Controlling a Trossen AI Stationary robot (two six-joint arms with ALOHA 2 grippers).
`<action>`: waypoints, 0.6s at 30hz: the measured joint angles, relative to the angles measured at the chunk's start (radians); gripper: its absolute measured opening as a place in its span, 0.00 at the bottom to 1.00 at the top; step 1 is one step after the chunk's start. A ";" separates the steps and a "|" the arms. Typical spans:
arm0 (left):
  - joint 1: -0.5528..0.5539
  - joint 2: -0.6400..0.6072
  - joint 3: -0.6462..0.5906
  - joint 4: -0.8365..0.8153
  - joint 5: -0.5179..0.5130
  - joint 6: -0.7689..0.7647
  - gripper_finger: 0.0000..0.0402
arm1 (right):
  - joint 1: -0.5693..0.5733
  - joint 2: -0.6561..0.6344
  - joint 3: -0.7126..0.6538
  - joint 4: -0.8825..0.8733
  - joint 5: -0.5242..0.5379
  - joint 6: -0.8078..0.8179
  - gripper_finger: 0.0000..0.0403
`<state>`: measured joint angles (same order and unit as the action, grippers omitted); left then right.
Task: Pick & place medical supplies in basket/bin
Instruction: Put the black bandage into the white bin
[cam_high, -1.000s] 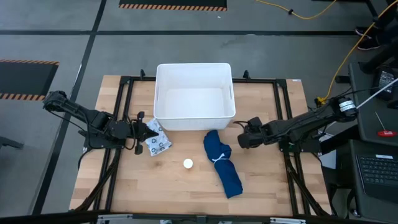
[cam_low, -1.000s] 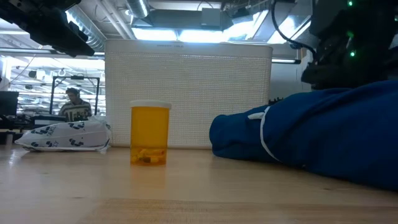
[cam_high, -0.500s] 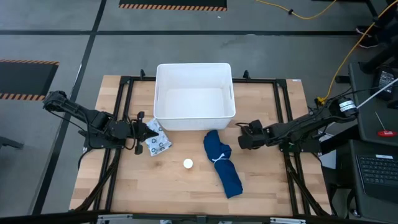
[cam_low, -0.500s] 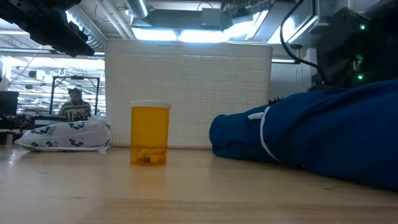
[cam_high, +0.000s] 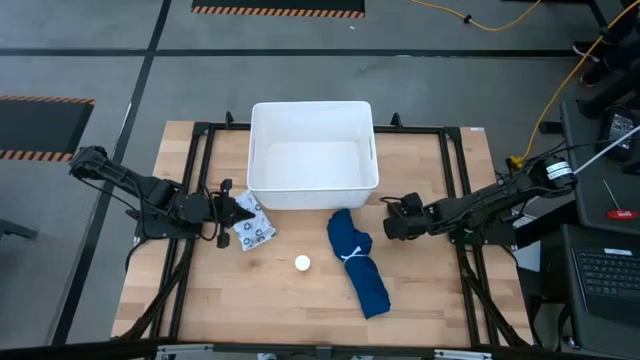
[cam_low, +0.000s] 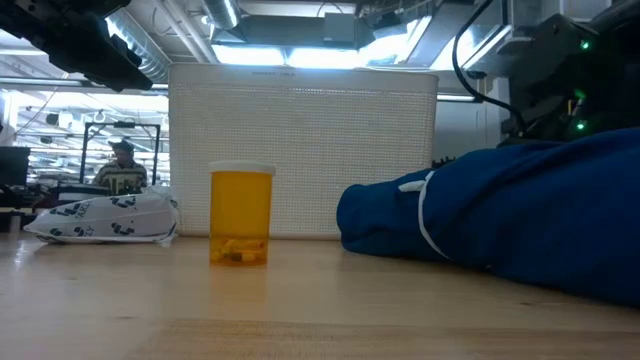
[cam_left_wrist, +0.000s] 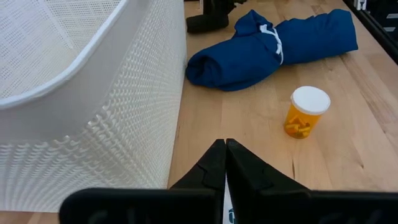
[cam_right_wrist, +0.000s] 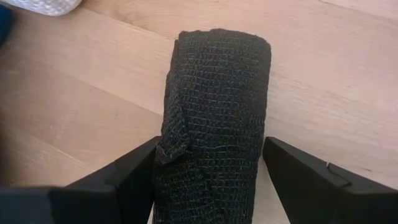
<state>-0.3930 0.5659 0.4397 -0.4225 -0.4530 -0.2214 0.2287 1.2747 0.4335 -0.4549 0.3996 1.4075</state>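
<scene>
the wooden surface (cam_high: 200, 300) fills the middle of the high view, with the white tub (cam_high: 310, 104) at its upper centre, nothing showing inside it. below and right of the tub lies the dark-blue cloth bundle (cam_high: 358, 262), its long axis slanting from upper left to lower right, the white band across its upper part. the patterned packet (cam_high: 257, 231) lies flat just off the tub's lower-left corner. the small pill bottle (cam_high: 302, 263), white-capped and orange-bodied, stands upright between packet and bundle, apart from both. the right pincer (cam_high: 392, 220) sits low on the surface, right of the bundle's upper end and just below the tub's lower-right corner. its wrist view shows a black bandage roll (cam_right_wrist: 214, 118) lying between the two fingers (cam_right_wrist: 124, 180), long axis running with them, and both fingers stand part open at its sides, not yet closed on it. so the right arm is the one set to carry it, and the tub lies up and to the left of it in the high view, near. the left pincer (cam_high: 238, 210) waits at the packet's left edge, fingers closed together, and looks raised above the packet in the low view.
</scene>
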 joint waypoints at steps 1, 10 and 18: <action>0.000 0.000 0.000 0.000 0.000 0.000 0.02 | 0.000 0.000 0.000 0.000 0.000 0.000 0.69; 0.000 0.000 0.000 0.000 -0.002 0.000 0.01 | -0.002 0.003 0.018 -0.002 0.000 -0.009 0.69; 0.000 0.000 0.000 0.000 -0.002 0.000 0.01 | -0.001 0.003 0.018 -0.004 0.000 -0.014 0.57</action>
<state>-0.3930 0.5658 0.4397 -0.4221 -0.4549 -0.2214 0.2273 1.2774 0.4519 -0.4590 0.3996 1.3930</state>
